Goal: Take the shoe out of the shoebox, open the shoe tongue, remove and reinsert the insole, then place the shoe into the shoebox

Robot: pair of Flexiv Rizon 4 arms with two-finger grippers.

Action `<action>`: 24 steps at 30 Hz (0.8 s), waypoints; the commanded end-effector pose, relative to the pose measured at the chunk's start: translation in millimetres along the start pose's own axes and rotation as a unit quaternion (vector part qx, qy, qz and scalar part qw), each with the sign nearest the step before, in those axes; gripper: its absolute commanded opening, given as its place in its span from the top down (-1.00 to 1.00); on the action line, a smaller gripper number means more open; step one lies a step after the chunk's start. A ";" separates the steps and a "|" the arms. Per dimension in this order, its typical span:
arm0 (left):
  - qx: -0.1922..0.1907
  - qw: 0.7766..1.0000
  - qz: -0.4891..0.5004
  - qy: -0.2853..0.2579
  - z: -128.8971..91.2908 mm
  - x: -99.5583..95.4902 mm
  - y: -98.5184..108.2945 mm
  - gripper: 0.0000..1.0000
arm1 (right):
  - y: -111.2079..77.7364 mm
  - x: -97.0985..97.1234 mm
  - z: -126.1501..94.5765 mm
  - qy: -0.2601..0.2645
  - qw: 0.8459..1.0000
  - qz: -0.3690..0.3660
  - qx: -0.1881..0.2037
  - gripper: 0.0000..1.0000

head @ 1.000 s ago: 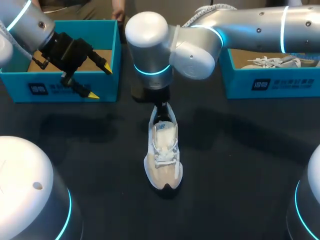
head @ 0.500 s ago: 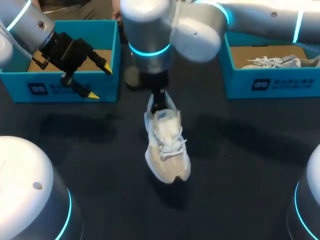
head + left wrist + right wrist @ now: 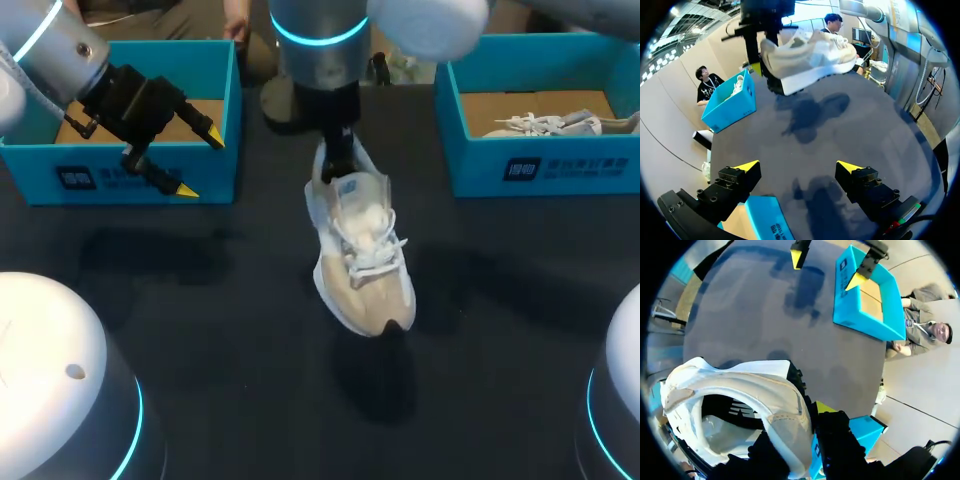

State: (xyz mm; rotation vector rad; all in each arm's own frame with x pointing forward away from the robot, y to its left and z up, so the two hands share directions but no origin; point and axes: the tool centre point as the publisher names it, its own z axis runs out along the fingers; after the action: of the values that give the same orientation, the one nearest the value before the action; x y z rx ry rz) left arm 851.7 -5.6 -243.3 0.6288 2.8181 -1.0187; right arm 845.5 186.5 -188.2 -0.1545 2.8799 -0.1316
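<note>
Shoe (image 3: 362,250): white and beige trainer, held clear above the dark table (image 3: 200,330), toe toward the near edge, laces up. Its shadow lies on the table below.

Right gripper (image 3: 337,150): clamped on the heel collar, 1 finger inside and 1 outside.

Left gripper (image 3: 200,163): fingers spread wide, nothing in them, over the front wall of the left shoebox (image 3: 120,185).

Right shoebox (image 3: 580,160): holds a 2nd white shoe (image 3: 555,122).

Writing: 1 dark label (image 3: 78,178) with white print on each box front, and a small blue mark (image 3: 348,186) on the tongue. Neither is legible.
</note>
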 end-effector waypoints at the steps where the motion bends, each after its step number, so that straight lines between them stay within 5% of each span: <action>1: -0.001 1.000 0.000 0.000 -0.8 0.4 -0.2 -1.00 | -6.8 -4.8 -25.8 0.004 1.000 0.028 -0.002 1.00; 18: -0.001 1.000 0.000 0.000 -0.8 0.4 -0.2 -1.00 | -6.8 -4.8 -25.8 0.004 1.000 0.028 -0.002 1.00; 24: -0.001 1.000 0.000 0.000 -0.8 0.4 -0.2 -1.00 | -58.5 -37.0 -21.3 0.010 0.999 0.039 0.028 1.00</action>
State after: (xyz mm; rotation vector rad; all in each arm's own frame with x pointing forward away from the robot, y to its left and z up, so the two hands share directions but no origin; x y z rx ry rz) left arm 851.7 -5.6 -243.3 0.6287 2.8181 -1.0187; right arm 868.1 151.0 -160.3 -0.0262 2.8695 -0.2266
